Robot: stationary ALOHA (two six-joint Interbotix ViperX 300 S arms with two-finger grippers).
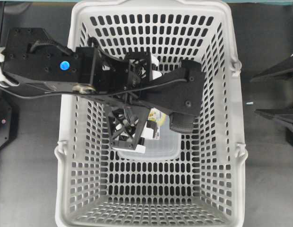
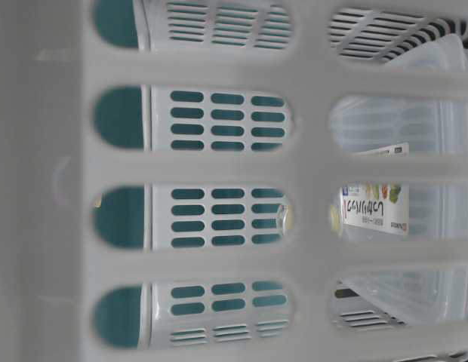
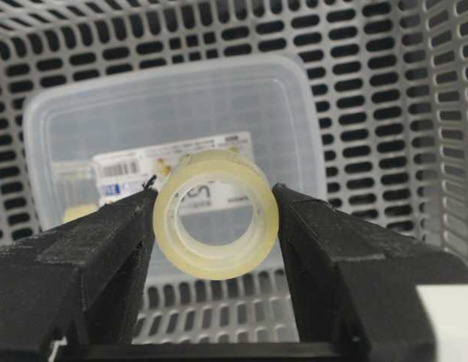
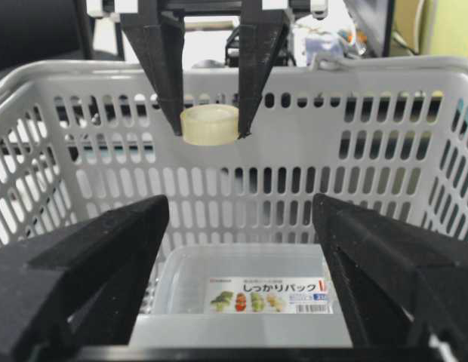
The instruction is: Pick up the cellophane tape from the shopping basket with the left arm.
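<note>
Pale yellowish cellophane tape roll, claw-pinched

tray label | reads しっかりパック | smaller print unreadable

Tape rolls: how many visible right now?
1. The cellophane tape is clamped between the left gripper fingers, lifted above the plastic tray on the shopping basket floor. More could be hidden under the arm.
</note>
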